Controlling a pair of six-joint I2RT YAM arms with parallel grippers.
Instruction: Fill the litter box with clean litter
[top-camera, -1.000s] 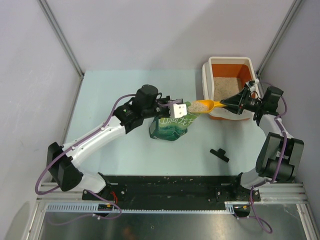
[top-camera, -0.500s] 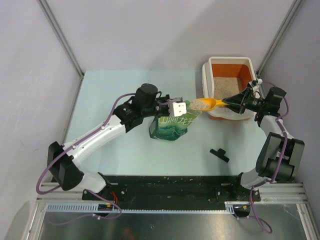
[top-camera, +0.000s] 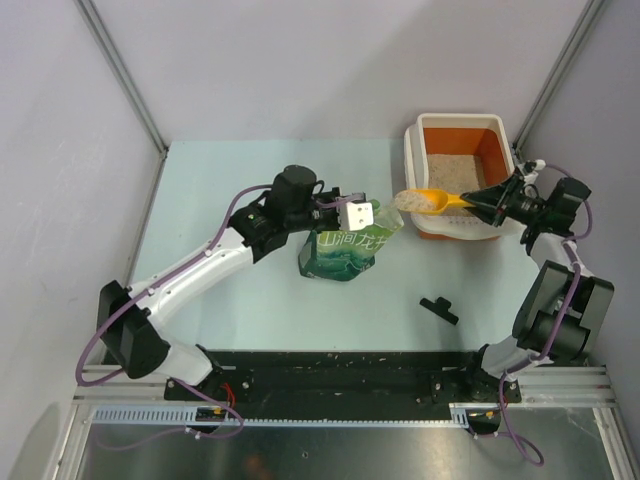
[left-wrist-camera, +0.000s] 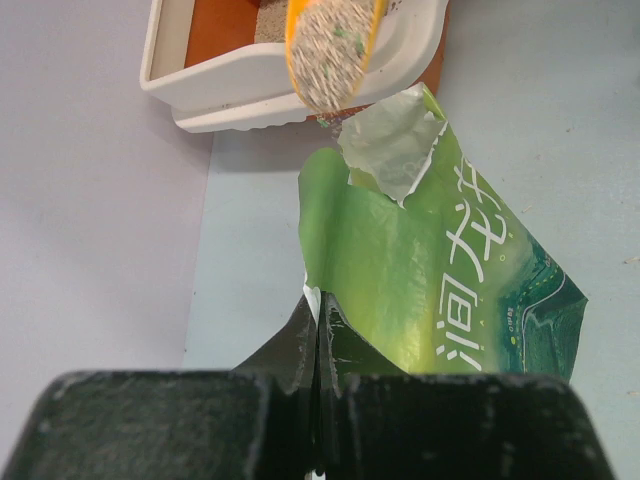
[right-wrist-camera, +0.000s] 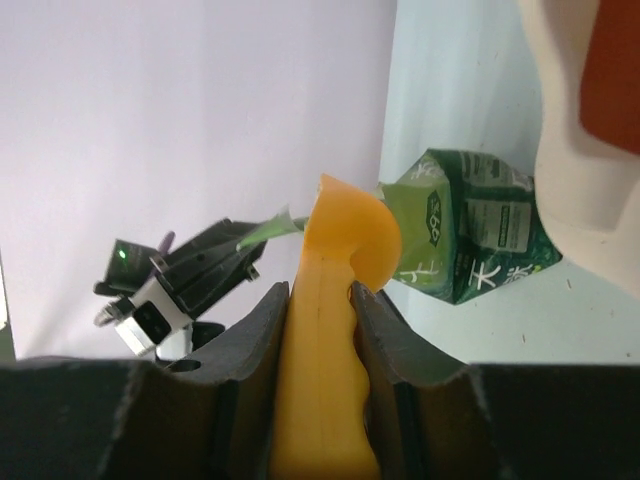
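The litter box (top-camera: 411, 150), orange inside with a wide white rim, stands at the table's far right and holds clean litter (top-camera: 450, 168). My right gripper (top-camera: 484, 203) is shut on the handle of a yellow-orange scoop (top-camera: 434, 200). The scoop's bowl, heaped with pale litter (top-camera: 409, 199), hangs at the box's left rim, just past the bag's mouth. In the right wrist view the handle (right-wrist-camera: 322, 340) sits tight between both fingers. My left gripper (top-camera: 371, 214) is shut on the torn top edge of the green bag (top-camera: 343, 256), holding it upright and open. The left wrist view shows the bag (left-wrist-camera: 430, 270), the loaded scoop (left-wrist-camera: 330, 40) and the box rim (left-wrist-camera: 250, 75).
A small black piece (top-camera: 438, 308) lies on the table in front of the box, near the right arm. Grey walls and metal posts close in the table at the back and on both sides.
My right gripper has drawn back to the right, carrying the loaded scoop from above the bag's mouth to the box's left rim. The left arm and bag have stayed put.
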